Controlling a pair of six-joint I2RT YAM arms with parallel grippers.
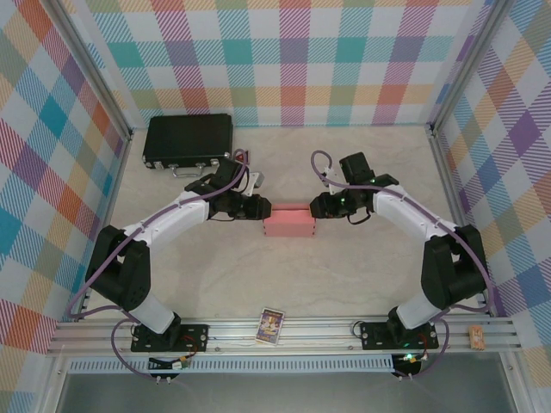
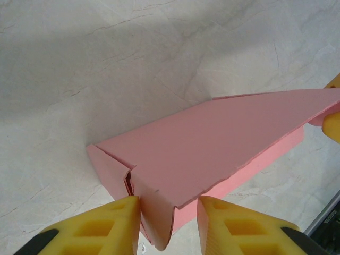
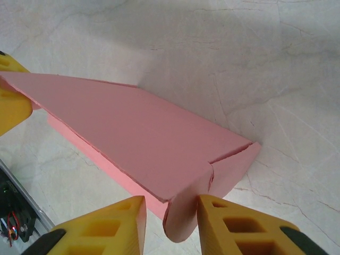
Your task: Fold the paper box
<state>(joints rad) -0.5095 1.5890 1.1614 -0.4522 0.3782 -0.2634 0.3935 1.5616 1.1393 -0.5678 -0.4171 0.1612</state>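
The paper box (image 1: 288, 224) is a small salmon-pink partly open box lying mid-table. My left gripper (image 1: 258, 209) sits at its left end and my right gripper (image 1: 317, 206) at its right end. In the left wrist view the left gripper (image 2: 168, 199) is open, straddling the box's (image 2: 212, 143) turned-down end tab (image 2: 156, 212); the left finger touches the tab, the right finger stands off it. In the right wrist view the right gripper (image 3: 171, 199) is open around the other rounded end tab (image 3: 186, 212) of the box (image 3: 138, 133); its right finger touches the tab.
A black hard case (image 1: 188, 140) lies at the back left by the wall. A small printed card (image 1: 270, 325) rests on the front rail between the arm bases. Plaid walls close in the marble-look table (image 1: 362, 275) on three sides.
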